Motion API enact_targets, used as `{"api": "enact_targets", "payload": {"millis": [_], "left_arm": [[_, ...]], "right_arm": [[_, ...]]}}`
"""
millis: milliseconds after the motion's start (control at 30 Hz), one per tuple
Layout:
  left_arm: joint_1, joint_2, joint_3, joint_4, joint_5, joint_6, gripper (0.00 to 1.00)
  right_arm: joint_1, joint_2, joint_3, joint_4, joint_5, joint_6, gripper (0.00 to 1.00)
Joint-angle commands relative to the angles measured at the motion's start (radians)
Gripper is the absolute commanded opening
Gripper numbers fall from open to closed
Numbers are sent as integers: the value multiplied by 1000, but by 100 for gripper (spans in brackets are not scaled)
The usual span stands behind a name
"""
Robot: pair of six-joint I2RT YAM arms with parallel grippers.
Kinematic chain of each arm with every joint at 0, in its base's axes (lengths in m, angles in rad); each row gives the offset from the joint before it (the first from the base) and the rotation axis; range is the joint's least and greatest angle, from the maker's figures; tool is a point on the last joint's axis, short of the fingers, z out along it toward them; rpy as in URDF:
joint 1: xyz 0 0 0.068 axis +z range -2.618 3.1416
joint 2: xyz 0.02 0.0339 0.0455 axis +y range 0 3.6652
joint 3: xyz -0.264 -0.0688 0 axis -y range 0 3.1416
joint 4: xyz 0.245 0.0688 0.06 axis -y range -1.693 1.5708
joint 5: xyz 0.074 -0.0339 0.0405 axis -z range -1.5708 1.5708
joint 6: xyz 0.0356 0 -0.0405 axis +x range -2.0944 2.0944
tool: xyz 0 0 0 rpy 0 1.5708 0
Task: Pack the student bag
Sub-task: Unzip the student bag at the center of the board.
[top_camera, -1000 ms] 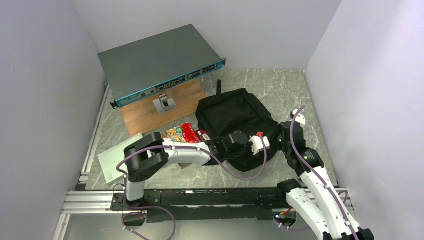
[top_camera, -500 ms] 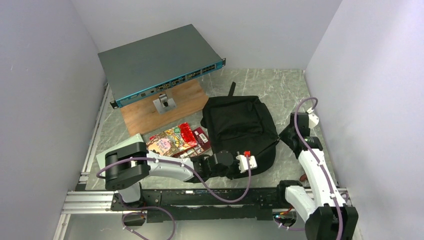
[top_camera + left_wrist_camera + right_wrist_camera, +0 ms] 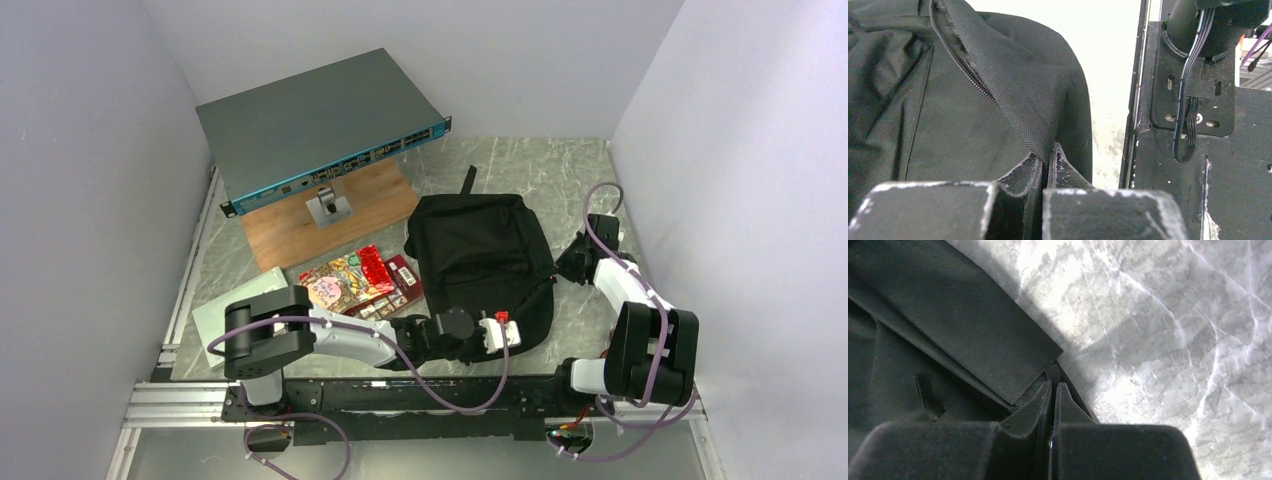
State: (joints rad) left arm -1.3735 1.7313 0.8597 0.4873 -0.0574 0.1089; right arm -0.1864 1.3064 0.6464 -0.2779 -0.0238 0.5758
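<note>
On the marble table (image 3: 570,170), the left gripper (image 3: 1046,162) pinches the student bag (image 3: 480,245) at its near zipper edge. The right gripper (image 3: 1053,390) pinches right-side fabric (likely the opening step). Next, pull the mouth apart.

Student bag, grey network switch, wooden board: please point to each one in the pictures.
student bag (image 3: 480,245): top external view, middle of its black front panel.
grey network switch (image 3: 310,120): top external view, flat top face.
wooden board (image 3: 285,235): top external view, bare part near its front.

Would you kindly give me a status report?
Left end effector shut on student bag, near edge. Right end effector shut on its right side. Colourful packets outside, left of bag.
</note>
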Motion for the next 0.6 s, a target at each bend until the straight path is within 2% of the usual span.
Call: {"api": "enact_targets", "payload": {"millis": [0, 33, 100, 200, 267, 300, 367, 467, 500, 567], "left_arm": [[-45, 10, 59, -70, 110, -48, 1], [-45, 15, 60, -54, 115, -46, 5], [-45, 15, 73, -76, 114, -33, 21], [-43, -3, 82, -96, 114, -26, 45], [-41, -22, 86, -96, 111, -40, 60], [-42, -35, 94, -107, 109, -50, 64], [-40, -73, 98, -122, 104, -69, 69], [-29, -153, 82, -140, 105, -93, 77], [-23, -192, 85, -171, 90, -102, 81], [3, -253, 93, -248, 73, -165, 83]], "right_arm": [[-5, -22, 126, 149, 109, -80, 0], [8, -41, 122, 118, 125, -82, 0], [20, -78, 111, 61, 122, -86, 1], [25, -157, 89, -15, 116, -92, 16], [29, -230, 79, -51, 121, -109, 33], [32, -259, 85, -79, 150, -119, 45], [45, -309, 103, -118, 169, -152, 58], [137, -344, 143, -162, 145, -186, 69], [192, -346, 160, -181, 118, -206, 72], [330, -356, 174, -194, 42, -223, 78]]}}
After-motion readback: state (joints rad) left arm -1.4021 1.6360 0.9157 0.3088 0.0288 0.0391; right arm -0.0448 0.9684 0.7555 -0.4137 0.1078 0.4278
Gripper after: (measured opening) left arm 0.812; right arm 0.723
